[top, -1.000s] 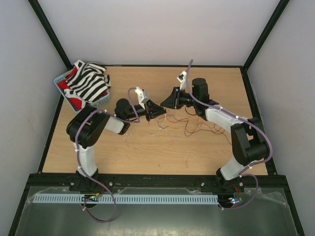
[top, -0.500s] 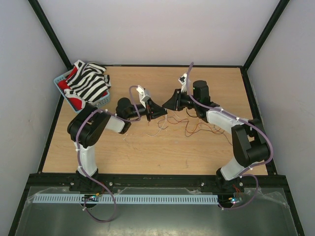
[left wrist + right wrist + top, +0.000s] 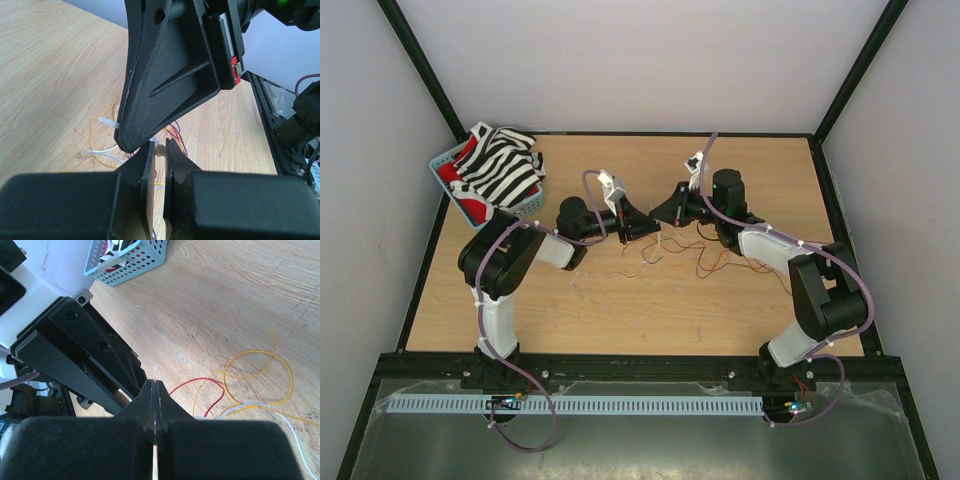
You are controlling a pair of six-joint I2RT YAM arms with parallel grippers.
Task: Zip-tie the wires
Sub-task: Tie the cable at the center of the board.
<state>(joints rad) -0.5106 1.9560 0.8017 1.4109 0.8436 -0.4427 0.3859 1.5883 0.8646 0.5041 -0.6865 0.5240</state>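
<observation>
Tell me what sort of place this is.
Most likely a robot test cell in a lab: a wooden table boxed in by plain white walls and a black frame, with the left arm and right arm bolted at its near edge.

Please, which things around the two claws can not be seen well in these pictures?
- Right wrist view: only a sliver of the zip tie sticks out of the shut right claw; its fingers hide the rest.
- Left wrist view: the right claw covers most of the wires; whether the left claw pinches anything is unclear.
- Top external view: the zip tie is too thin to find.
</observation>
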